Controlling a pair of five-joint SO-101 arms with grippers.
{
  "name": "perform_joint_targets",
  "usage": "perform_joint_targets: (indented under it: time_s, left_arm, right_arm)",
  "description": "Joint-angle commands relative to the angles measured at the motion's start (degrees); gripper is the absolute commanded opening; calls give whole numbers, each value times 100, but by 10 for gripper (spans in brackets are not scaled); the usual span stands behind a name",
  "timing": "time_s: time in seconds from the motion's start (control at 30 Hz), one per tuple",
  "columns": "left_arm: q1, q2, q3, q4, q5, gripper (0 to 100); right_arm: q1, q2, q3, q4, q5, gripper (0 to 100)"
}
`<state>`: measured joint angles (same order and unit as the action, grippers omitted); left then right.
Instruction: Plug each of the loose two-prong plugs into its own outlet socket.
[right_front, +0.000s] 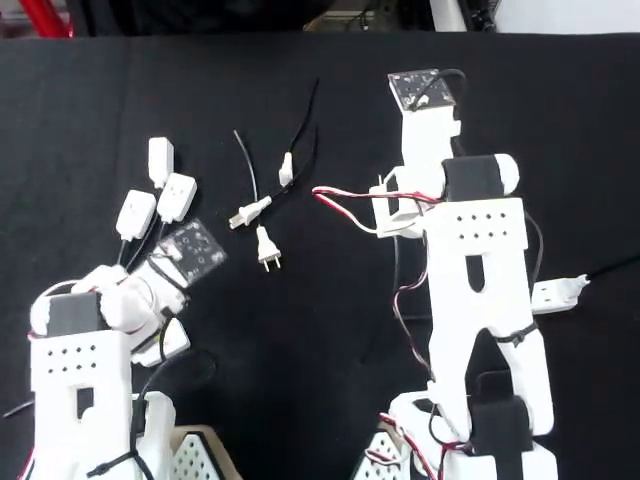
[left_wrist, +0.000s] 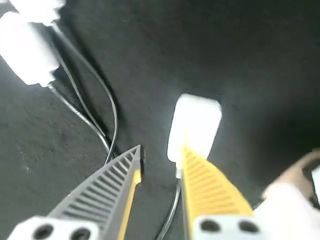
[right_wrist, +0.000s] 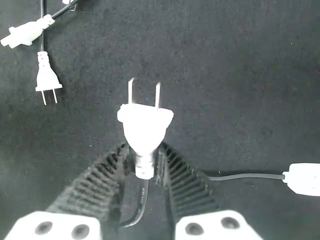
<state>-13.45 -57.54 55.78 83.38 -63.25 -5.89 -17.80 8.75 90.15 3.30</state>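
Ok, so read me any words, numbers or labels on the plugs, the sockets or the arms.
No readable text anywhere.
The gripped plug, the loose plugs and the white sockets show plain faces with no print.
The circuit boards on the arms carry marks too small to read.

Ahead of the left end effector (left_wrist: 160, 152), an outlet socket (left_wrist: 196, 122) is blurred, its slots unreadable; two more sockets (left_wrist: 27, 55) farther off are blurred and cut by the edge. The held plug's (right_wrist: 145, 122) cord (right_wrist: 141, 200) runs out of sight under the right end effector (right_wrist: 144, 150); a socket (right_wrist: 305, 179) beside it is cut off.
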Motion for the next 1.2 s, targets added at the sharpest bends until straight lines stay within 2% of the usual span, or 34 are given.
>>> perform_joint_targets:
  time_s: [0.0,0.1,0.23,0.33,0.57,0.67,0.97,1.17]
  left_arm:
    - [189,-9,-233,237,-475,116]
    - [646,-9,356,211,-712,116]
    - [1007,-9,1174,-501,-1116,116]
    - [980,-9,1587,-879,-1565,116]
    - [453,0,2114,-2004,-1811,116]
    - [418,0,2343,-2057,-2022,116]
    - [391,0,2519,-2101,-2057,121]
    - [75,0,2492,-2127,-2040,279]
  right_arm:
    - [70,-92,-180,-79,18,11]
    - [70,-92,-180,-88,26,11]
    - [70,-92,-180,-79,26,11]
    - [70,-92,-180,-70,26,11]
    - [70,-92,-180,-70,26,11]
    - [70,-92,-180,-70,26,11]
    - [70,-92,-180,-70,26,11]
    - [62,-92,-127,-70,26,11]
